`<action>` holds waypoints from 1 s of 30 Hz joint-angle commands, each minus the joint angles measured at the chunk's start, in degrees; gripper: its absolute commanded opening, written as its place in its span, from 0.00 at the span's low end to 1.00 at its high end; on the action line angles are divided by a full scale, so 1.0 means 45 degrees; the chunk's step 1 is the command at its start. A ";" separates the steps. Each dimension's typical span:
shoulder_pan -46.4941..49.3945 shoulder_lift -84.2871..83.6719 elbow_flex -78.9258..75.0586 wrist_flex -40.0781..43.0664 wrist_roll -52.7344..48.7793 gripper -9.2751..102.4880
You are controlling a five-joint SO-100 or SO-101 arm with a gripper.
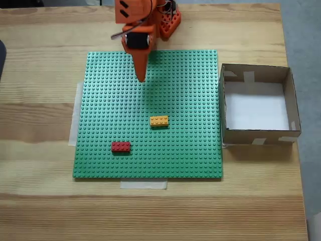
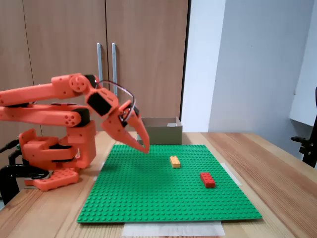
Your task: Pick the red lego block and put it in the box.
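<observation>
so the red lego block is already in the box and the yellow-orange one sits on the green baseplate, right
Not quite. The red lego block lies on the green baseplate too, near its front edge in a fixed view from above. The box holds nothing. The yellow-orange brick is on the baseplate, as you said.

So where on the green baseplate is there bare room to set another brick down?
The green baseplate is bare along its box side, and across the near strip in front of the red lego block. The middle is busier: the yellow-orange brick lies there, and the hand hangs over the far edge.
</observation>
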 commanded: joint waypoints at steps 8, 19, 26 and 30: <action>0.0332 -0.4590 -0.5156 0.0801 0.0078 0.07; 0.1191 -0.8184 -0.8398 0.1855 -0.0176 0.23; 0.1543 -0.9980 -0.9785 0.3066 -0.0898 0.38; 0.1660 -1.1113 -1.0684 0.3633 -0.1367 0.41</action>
